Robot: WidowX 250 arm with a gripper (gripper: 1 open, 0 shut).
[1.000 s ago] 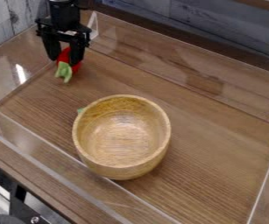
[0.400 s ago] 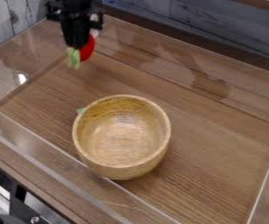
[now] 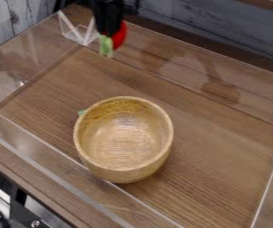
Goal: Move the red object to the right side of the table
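Toy fruit riding above the table's upper left

The gripper [image 3: 110, 34] is pinching the red object [image 3: 117, 36], leafy stem dangling, at the top of the frame; a slight grip may be letting it slip toward the wooden bowl [image 3: 124, 138].

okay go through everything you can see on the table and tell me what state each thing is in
gripper: shut on the red object, pointing down, above the table's far side.
red object: held off the table, green stem hanging down.
wooden bowl: upright, empty, resting on the table.
table: walled with clear acrylic.
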